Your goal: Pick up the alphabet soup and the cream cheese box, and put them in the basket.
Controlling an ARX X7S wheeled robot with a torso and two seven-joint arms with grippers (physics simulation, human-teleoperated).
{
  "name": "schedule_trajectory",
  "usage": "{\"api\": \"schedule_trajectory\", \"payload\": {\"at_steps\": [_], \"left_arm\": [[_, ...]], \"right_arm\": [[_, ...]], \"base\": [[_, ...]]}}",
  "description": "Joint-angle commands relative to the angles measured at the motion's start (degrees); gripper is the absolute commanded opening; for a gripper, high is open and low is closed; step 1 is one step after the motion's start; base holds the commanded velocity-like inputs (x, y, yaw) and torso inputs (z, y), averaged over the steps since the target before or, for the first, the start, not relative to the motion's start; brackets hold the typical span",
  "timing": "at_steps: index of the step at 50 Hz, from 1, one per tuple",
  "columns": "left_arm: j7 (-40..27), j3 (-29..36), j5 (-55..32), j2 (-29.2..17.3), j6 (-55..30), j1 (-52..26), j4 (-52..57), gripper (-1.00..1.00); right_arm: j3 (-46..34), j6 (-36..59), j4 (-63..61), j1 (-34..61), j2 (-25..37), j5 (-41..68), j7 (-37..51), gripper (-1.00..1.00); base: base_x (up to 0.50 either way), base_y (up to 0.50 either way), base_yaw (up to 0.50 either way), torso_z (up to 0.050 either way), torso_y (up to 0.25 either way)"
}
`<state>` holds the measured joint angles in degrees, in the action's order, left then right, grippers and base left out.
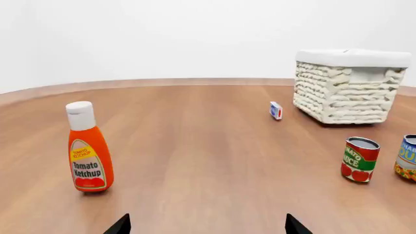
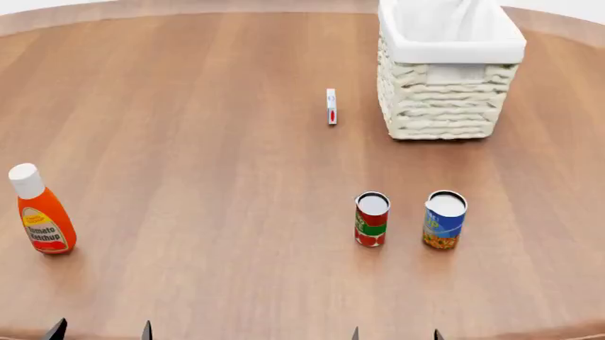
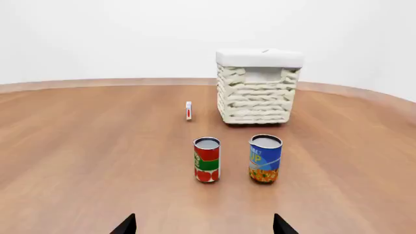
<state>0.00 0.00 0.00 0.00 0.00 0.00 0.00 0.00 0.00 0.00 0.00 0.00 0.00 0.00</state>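
Two end effectors, left (image 2: pixel 100 330) and right (image 2: pixel 395 333), spread and empty; no grasp begun. Alphabet soup (image 2: pixel 444 219) stands on counter (image 2: pixel 208 142) before basket (image 2: pixel 444 71), beside tomato can (image 2: pixel 372 219); cream cheese box (image 2: pixel 331 106) on edge just beside basket. Next: right reaches the soup

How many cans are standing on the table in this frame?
2. The alphabet soup stands upright nearest the robot's right side, and the red-and-green can stands just beside it, apart. Both are in front of the basket; its interior isn't fully visible.
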Motion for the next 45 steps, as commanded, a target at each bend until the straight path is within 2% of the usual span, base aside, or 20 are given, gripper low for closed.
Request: {"api": "schedule_trajectory", "payload": {"at_steps": [1, 15, 18, 27, 36, 40, 44, 45], "left_arm": [[-1.22, 1.2, -1.07, -1.07, -0.56, 0.2, 0.78, 1.0], [-3.21, 4.18, -2.18, -3.46, -1.34, 0.53, 3.7, 1.0], [-2.19, 4.14, -4.66, -4.26, -2.52, 2.91, 11.9, 1.0], [-5.17, 3.59, -2.43, -6.52, -6.0, 6.73, 30.13, 1.0], [-5.77, 3.47, -1.73, -8.38, -1.0, 9.63, 43.12, 1.0], [-6.51, 3.26, -0.71, -8.7, -0.27, 9.99, 44.8, 1.0], [-6.97, 3.59, 0.52, -9.03, 5.85, 11.07, 45.11, 1.0], [-7.23, 4.24, 2.22, -8.8, 5.3, 10.44, 44.13, 1.0]], "right_arm": [[-1.19, 0.61, -0.72, -0.1, 0.96, 0.96, 1.2, 1.0], [-4.01, 0.42, -3.33, -0.7, 2.73, 1.7, 4.32, 1.0], [-4.07, 1.3, -10.49, -1.75, 3.28, 1.28, 5.54, 1.0], [-3.86, 6.21, -30.77, -4.77, 5.45, 0.17, 7.46, 1.0], [-3.1, 8.95, -47.91, -7.25, 6.81, 3.1, 7.65, 1.0], [-3.63, 6.05, -49.94, -8.44, 7.39, 1.22, 8.3, 1.0], [-3.2, 1.27, -51.36, -10.66, 7.55, 2.49, 8.8, 1.0], [-3.45, 2.51, -50.75, -9.98, 8.02, 2.21, 8.5, 1.0]], "base": [[0.0, 0.0, 0.0, 0.0, 0.0], [0.0, 0.0, 0.0, 0.0, 0.0], [0.0, 0.0, 0.0, 0.0, 0.0], [0.0, 0.0, 0.0, 0.0, 0.0], [0.0, 0.0, 0.0, 0.0, 0.0], [0.0, 0.0, 0.0, 0.0, 0.0], [0.0, 0.0, 0.0, 0.0, 0.0], [0.25, 0.0, 0.0, 0.0, 0.0]]}}
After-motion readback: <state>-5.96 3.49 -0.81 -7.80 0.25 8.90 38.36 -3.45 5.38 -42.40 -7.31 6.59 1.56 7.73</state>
